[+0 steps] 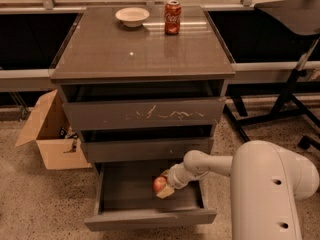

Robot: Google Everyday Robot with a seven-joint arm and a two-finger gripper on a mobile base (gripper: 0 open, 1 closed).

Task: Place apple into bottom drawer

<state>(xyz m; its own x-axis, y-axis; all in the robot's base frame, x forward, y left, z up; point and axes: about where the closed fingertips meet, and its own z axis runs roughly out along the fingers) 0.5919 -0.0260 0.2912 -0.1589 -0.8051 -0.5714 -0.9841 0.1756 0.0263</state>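
The bottom drawer of the dark grey cabinet is pulled open and shows its smooth grey floor. The small red apple is inside the drawer, right of its middle, low over the floor. My gripper reaches into the drawer from the right on a white arm and is shut on the apple. I cannot tell whether the apple touches the floor.
The scratched top drawer front and the plain middle front are above the open drawer. A red cola can and a white bowl stand on the cabinet top. An open cardboard box sits at left, a chair base at right.
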